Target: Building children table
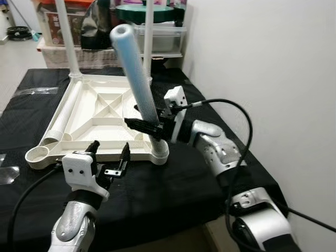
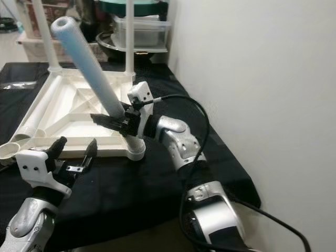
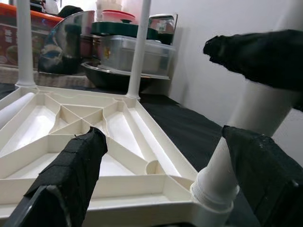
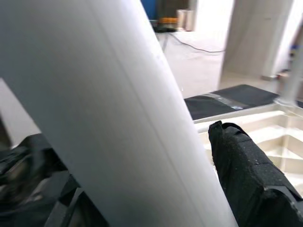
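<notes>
a black cloth-covered table (image 1: 173, 194) carries the upturned white plastic tabletop (image 1: 105, 113), ribbed underside up, two thin white legs (image 1: 67, 37) standing upright in its far corners. a pale blue-white tube leg (image 1: 134, 68) leans tilted in the near right corner socket, clamped low between the right gripper (image 1: 149, 126) fingers. the left gripper (image 1: 110, 157) hovers just before the tabletop's near edge, fingers spread wide, holding nothing

Tabletop (image 1: 105, 113) and legs (image 1: 137, 73) look like smooth, slightly glossy white plastic, sitting on matt black cloth (image 1: 173, 184); arms (image 1: 218, 149) are shiny silver metal-ish.
</notes>
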You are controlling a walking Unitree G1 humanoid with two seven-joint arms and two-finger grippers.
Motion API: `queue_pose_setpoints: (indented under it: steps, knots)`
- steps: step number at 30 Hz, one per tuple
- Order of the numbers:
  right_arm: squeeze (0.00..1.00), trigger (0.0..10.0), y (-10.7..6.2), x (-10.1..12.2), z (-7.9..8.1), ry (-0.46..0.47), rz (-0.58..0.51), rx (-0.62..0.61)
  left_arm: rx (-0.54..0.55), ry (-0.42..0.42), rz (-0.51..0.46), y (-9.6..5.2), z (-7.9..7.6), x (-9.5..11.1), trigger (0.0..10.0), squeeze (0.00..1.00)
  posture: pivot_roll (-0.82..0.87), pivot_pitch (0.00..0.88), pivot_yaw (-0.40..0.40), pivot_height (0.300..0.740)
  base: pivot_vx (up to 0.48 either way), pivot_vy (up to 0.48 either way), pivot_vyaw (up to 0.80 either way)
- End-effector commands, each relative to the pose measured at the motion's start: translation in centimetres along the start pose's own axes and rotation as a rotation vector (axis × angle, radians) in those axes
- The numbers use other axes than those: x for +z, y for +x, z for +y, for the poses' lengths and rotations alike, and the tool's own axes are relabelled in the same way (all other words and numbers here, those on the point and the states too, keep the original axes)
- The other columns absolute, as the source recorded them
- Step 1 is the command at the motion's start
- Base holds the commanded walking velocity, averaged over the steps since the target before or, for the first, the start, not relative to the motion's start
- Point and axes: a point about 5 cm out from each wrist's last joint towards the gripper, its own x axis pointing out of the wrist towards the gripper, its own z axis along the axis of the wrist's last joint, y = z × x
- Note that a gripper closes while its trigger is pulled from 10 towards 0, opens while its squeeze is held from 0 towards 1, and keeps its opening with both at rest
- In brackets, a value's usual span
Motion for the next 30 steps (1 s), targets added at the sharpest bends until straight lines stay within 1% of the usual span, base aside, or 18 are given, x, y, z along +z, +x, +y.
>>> queue_pose_setpoints:
  steps: [1, 2, 3, 5, 6, 8, 11, 12, 13, 14, 15, 17, 19, 21, 22, 24, 26, 30]
  knots:
    - [0.0, 8.0, 0.7, -1.5, 0.9, 0.057, 0.027, 0.058, -0.01, 0.001, 0.009, -0.1, -0.2, -0.2, 10.0, 0.0, 0.12, 0.0, -0.156, 0.74, 0.0, 0.0, 0.0]
    - [0.0, 6.4, 1.0, -1.7, 0.8, 0.061, 0.032, 0.049, -0.011, 0.0, 0.01, -0.1, -0.3, -0.3, 10.0, 0.0, 0.12, 0.0, -0.157, 0.74, 0.0, 0.0, 0.0]
    - [0.0, 1.2, 1.1, -1.7, 0.3, 0.072, 0.034, 0.024, -0.012, 0.0, 0.01, -0.1, -0.3, -0.3, 10.0, 0.0, 0.12, 0.0, -0.158, 0.74, 0.0, 0.0, 0.0]
    - [0.0, 1.2, 1.2, -1.7, -0.5, 0.11, 0.047, -0.029, -0.012, -0.002, 0.011, -0.1, -0.3, -0.3, 10.0, 0.0, 0.12, 0.0, -0.158, 0.74, 0.0, 0.0, 0.0]
    - [0.0, 0.0, 1.1, -1.8, -1.2, 0.121, 0.057, -0.085, -0.011, -0.003, 0.012, -0.1, -0.3, -0.3, 10.0, 0.0, 0.12, 0.0, -0.159, 0.74, 0.0, 0.0, 0.0]
    - [0.0, 0.0, 1.1, -1.8, -1.2, 0.121, 0.057, -0.085, -0.011, -0.003, 0.012, -0.1, -0.3, -0.3, 10.0, 0.0, 0.12, 0.0, -0.159, 0.74, 0.0, 0.0, 0.0]
    - [0.0, 0.0, 0.5, -2.4, -2.9, 0.205, 0.093, -0.273, -0.014, -0.012, 0.018, -0.1, -0.4, -0.5, 10.0, 0.0, 0.12, 0.0, -0.163, 0.74, 0.0, 0.0, 0.0]
    - [0.0, 0.0, 0.2, -2.9, -3.3, 0.256, 0.115, -0.336, -0.014, -0.015, 0.021, -0.1, -0.5, -0.6, 10.0, 0.0, 0.12, 0.0, -0.164, 0.74, 0.0, 0.0, 0.0]
    - [0.0, 0.0, 0.2, -2.9, -3.3, 0.256, 0.115, -0.336, -0.014, -0.015, 0.021, -0.1, -0.5, -0.6, 10.0, 0.0, 0.12, 0.0, -0.164, 0.74, 0.0, 0.0, 0.0]
    - [0.0, 0.0, -0.1, -3.3, -3.6, 0.288, 0.13, -0.373, -0.014, -0.017, 0.022, -0.1, -0.5, -0.6, 10.0, 0.0, 0.12, 0.0, -0.165, 0.74, 0.0, 0.0, 0.0]
    - [0.0, 0.0, -0.1, -3.3, -3.6, 0.288, 0.13, -0.373, -0.014, -0.017, 0.022, -0.1, -0.5, -0.6, 10.0, 0.0, 0.12, 0.0, -0.165, 0.74, 0.0, 0.0, 0.0]
    - [0.0, 0.0, -0.9, -4.5, -4.1, 0.38, 0.161, -0.477, -0.014, -0.025, 0.027, -0.1, -0.5, -0.7, 10.0, 0.0, 0.12, 0.0, -0.167, 0.74, 0.0, 0.0, 0.0]
    - [0.0, 0.0, -0.9, -4.5, -4.1, 0.38, 0.161, -0.477, -0.014, -0.025, 0.027, -0.1, -0.5, -0.7, 10.0, 0.0, 0.12, 0.0, -0.167, 0.74, 0.0, 0.0, 0.0]
    - [0.0, 0.0, -1.9, -6.0, -4.2, 0.45, 0.182, -0.567, -0.013, -0.037, 0.033, -0.1, -0.5, -0.9, 10.0, 0.0, 0.12, 0.0, -0.167, 0.74, 0.0, 0.0, 0.0]
    - [0.0, 0.0, -1.9, -6.0, -4.2, 0.45, 0.182, -0.567, -0.013, -0.037, 0.033, -0.1, -0.5, -0.9, 10.0, 0.0, 0.12, 0.0, -0.167, 0.74, 0.0, 0.0, 0.0]
    - [0.0, 0.0, -2.4, -6.8, -4.2, 0.484, 0.183, -0.601, -0.011, -0.045, 0.038, -0.2, -0.5, -1.0, 10.0, 0.0, 0.12, 0.0, -0.167, 0.74, 0.0, 0.0, 0.0]
    - [0.0, 0.0, -2.5, -7.0, -4.2, 0.485, 0.182, -0.6, -0.01, -0.049, 0.04, -0.2, -0.4, -1.0, 10.0, 0.0, 0.12, 0.0, -0.163, 0.74, 0.0, 0.0, 0.0]
    - [0.0, 0.0, -2.3, -7.0, -4.0, 0.482, 0.173, -0.547, -0.013, -0.055, 0.044, -0.2, -0.4, -1.1, 10.0, 0.0, 0.11, 0.0, -0.161, 0.74, 0.0, 0.0, 0.0]
